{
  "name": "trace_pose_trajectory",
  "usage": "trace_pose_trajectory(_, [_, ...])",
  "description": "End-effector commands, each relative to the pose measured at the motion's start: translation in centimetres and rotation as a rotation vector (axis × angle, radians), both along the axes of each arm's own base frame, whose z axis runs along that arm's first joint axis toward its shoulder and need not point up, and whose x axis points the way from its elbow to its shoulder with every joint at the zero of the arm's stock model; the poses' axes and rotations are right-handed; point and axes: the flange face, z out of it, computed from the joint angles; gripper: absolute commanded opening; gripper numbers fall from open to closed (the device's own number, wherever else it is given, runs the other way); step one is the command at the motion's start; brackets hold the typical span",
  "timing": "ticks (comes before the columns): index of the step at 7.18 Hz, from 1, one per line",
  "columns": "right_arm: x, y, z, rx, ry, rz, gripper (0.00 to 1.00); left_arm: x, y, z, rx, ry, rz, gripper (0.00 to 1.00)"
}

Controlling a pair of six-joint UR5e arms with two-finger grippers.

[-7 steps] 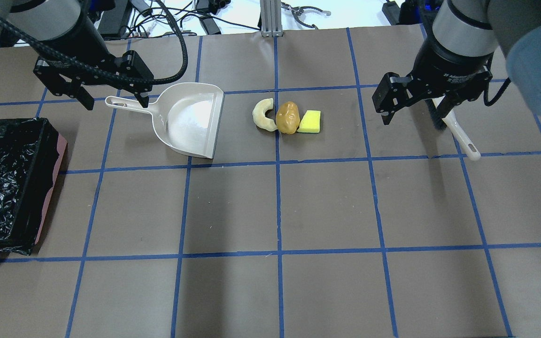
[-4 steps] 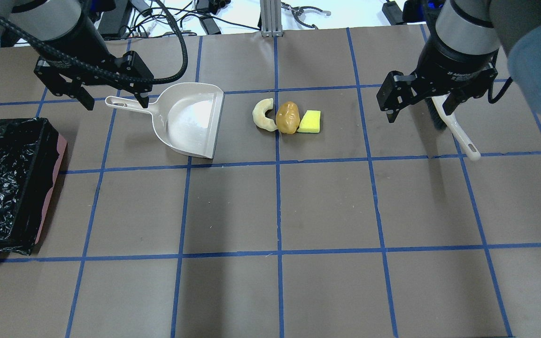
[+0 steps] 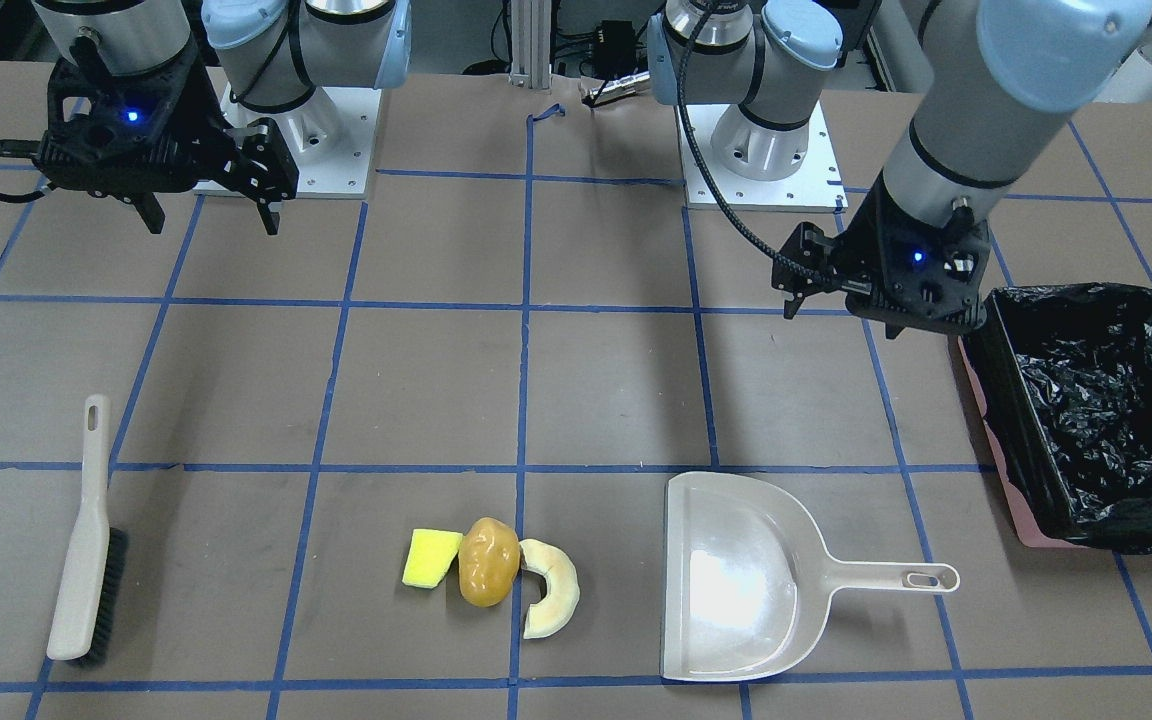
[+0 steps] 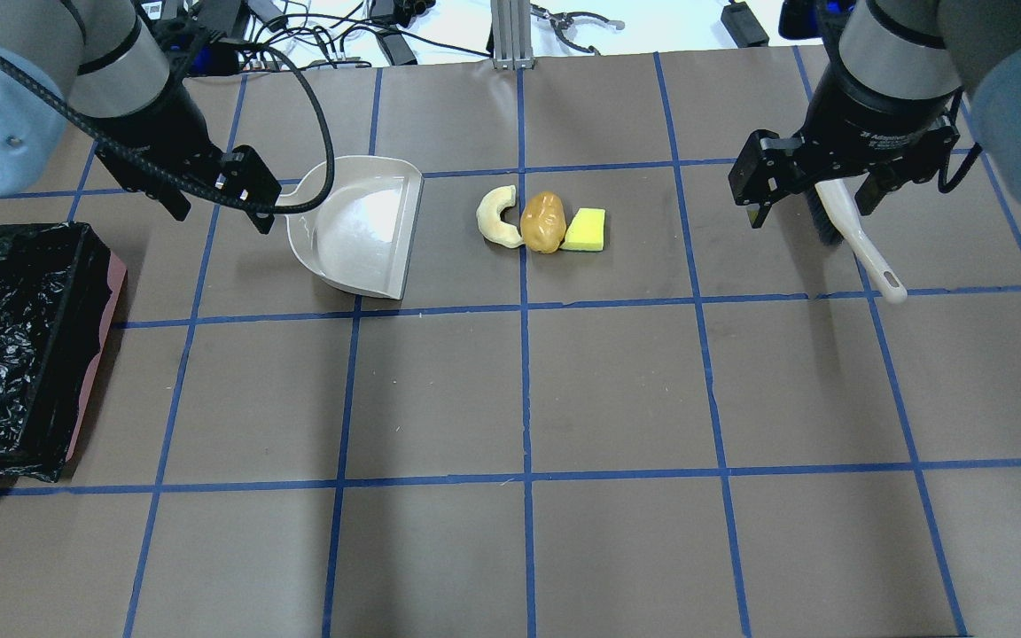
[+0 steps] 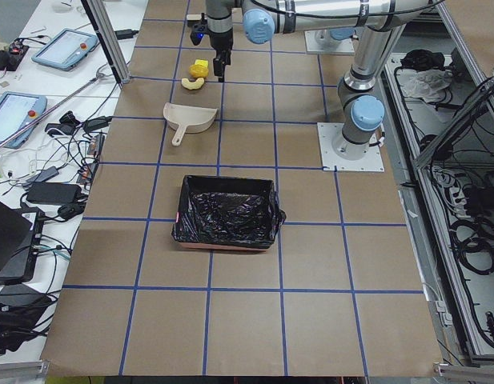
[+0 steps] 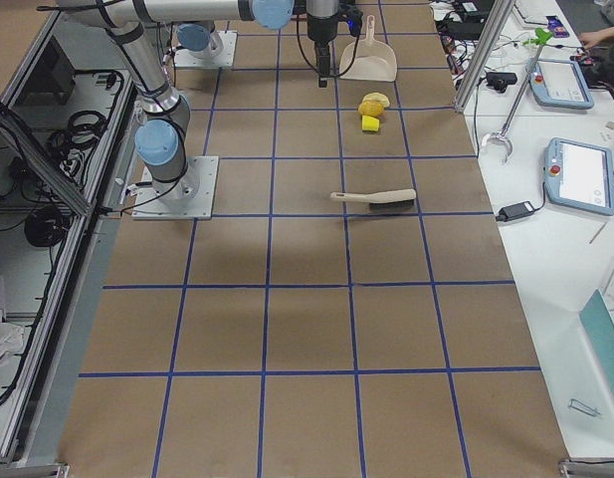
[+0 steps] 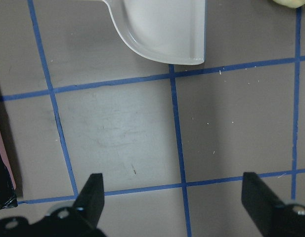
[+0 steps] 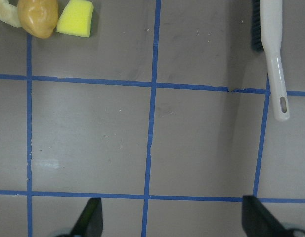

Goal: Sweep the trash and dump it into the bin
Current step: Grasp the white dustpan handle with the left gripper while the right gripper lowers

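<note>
The trash lies in a row on the brown table: a cream crescent (image 4: 497, 215), a brown-yellow potato lump (image 4: 542, 221) and a yellow wedge (image 4: 585, 230). The three pieces touch. They also show in the front view: the wedge (image 3: 430, 557), the lump (image 3: 488, 574), the crescent (image 3: 551, 588). The pink bin with a black bag (image 4: 101, 346) stands at the left edge. My left gripper (image 4: 222, 215) is open and empty, held above the table, and hides the handle of the beige dustpan (image 4: 360, 226). My right gripper (image 4: 810, 213) is open and empty above the brush (image 4: 869, 257).
The dustpan's open mouth faces the trash, a short gap away. The brush (image 3: 86, 530) lies flat, well to the trash's other side. The bin (image 3: 1011, 400) stands beside the dustpan handle (image 3: 896, 577). Blue tape lines grid the table.
My left gripper has turned and moved toward the dustpan, now covering its handle in the overhead view. My right gripper has shifted slightly right over the brush. Nothing on the table moved.
</note>
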Motion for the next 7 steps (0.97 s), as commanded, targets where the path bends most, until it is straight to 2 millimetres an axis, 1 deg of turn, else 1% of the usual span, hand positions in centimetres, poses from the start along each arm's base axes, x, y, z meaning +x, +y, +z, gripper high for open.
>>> trace_pose_trajectory(1, [-0.9,-0.2,0.0,0.004,-0.002,-0.009,1.0,2.2,-3.0,-5.0,-0.026,-0.003,-0.304,1.0])
trace_pose_trajectory(2, [-1.3,-0.3,-0.2,0.013,0.004,-0.006,1.0,2.5,-5.0,-6.7,-0.063,-0.02,-0.556,1.0])
trace_pose_trajectory(3, [-2.3,-0.4,-0.1,0.014,0.011,0.032,1.0,2.9,-6.2,-8.7,-0.055,-0.037,-0.707,1.0])
trace_pose_trajectory(4, [-4.2,-0.7,0.0,0.016,0.011,0.032,1.0,3.8,-7.5,-10.5,-0.034,-0.085,-0.88,1.0])
trace_pose_trajectory(5, [-6.3,-1.1,-0.1,0.021,0.011,0.035,1.0,4.2,-8.4,-12.1,-0.02,-0.1,-1.022,1.0])
trace_pose_trajectory(6, [-9.0,-1.5,-1.1,0.048,0.009,0.082,1.0,4.4,-9.6,-12.9,-0.046,-0.135,-1.197,1.0])
trace_pose_trajectory(7, [-12.2,-1.5,-4.1,0.094,-0.03,0.075,1.0,4.5,-10.8,-14.0,-0.067,-0.176,-1.357,1.0])
